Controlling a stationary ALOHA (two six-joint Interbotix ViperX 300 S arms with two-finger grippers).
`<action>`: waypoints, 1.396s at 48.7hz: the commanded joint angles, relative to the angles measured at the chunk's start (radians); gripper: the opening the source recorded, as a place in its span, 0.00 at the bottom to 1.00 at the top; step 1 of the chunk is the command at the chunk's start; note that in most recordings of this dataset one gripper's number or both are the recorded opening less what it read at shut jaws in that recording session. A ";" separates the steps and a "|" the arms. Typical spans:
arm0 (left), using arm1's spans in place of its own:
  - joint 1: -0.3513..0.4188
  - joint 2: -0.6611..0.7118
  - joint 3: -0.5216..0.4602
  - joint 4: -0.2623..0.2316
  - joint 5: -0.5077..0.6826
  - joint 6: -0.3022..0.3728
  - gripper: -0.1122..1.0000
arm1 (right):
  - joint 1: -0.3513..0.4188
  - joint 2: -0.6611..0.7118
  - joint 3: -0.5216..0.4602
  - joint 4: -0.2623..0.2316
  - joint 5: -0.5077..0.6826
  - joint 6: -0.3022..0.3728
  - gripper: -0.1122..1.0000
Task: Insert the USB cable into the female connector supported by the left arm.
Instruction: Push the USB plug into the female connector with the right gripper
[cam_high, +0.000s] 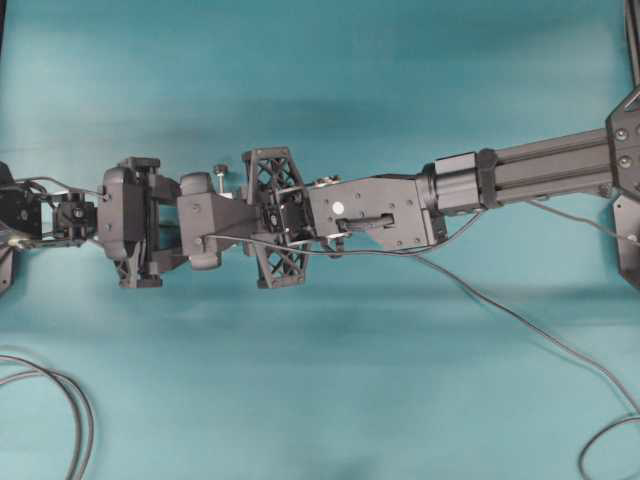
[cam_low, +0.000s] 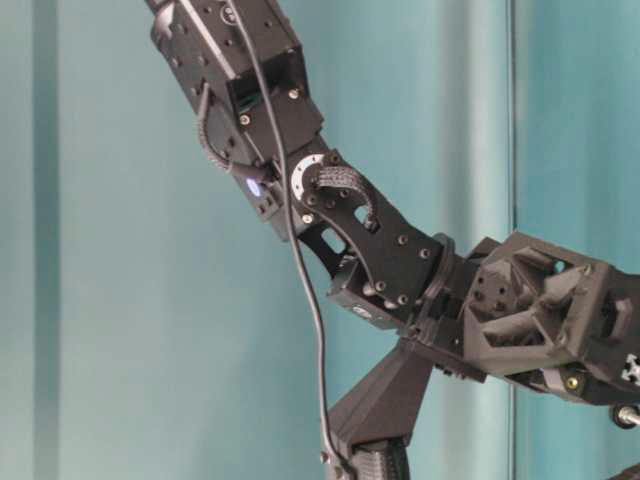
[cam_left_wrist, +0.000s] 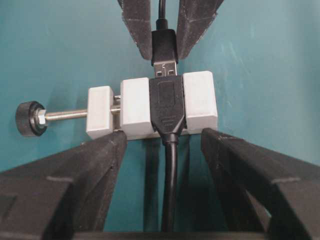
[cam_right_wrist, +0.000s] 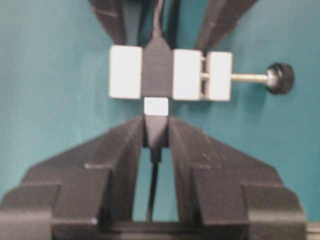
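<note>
The two arms meet nose to nose above the teal counter (cam_high: 320, 400), the left arm (cam_high: 130, 220) reaching from the left and the right arm from the right.

In the left wrist view the left gripper (cam_left_wrist: 165, 145) stands wide, its two fingers (cam_left_wrist: 85, 170) spread under the female connector (cam_left_wrist: 200, 102). Each finger seems to touch a lower corner of the white block from below, so the block rests across them rather than being pinched. A screw post with a dark knob (cam_left_wrist: 29, 118) sticks out to one side of the block, and a black socket body with its own cable sits in the block's middle slot.

The right gripper (cam_right_wrist: 156, 132) is narrowed around the dark moulded end of the USB cable (cam_right_wrist: 155, 130) and holds it between its fingers. The silver plug tip (cam_left_wrist: 165, 68) points straight at the socket mouth and lies at its edge; in both wrist views most of the metal shell is outside the socket. The cable trails back along the right arm (cam_high: 520, 170) and across the counter.
</note>
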 joint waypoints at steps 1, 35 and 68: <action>-0.008 0.008 -0.026 0.000 0.015 0.018 0.78 | -0.006 -0.020 -0.031 -0.003 -0.012 -0.002 0.29; -0.008 0.008 -0.058 -0.002 0.008 0.023 0.78 | 0.008 -0.009 -0.029 -0.003 -0.034 0.000 0.29; -0.008 0.008 -0.087 0.000 0.014 0.025 0.78 | 0.008 -0.005 -0.040 -0.003 -0.060 0.000 0.29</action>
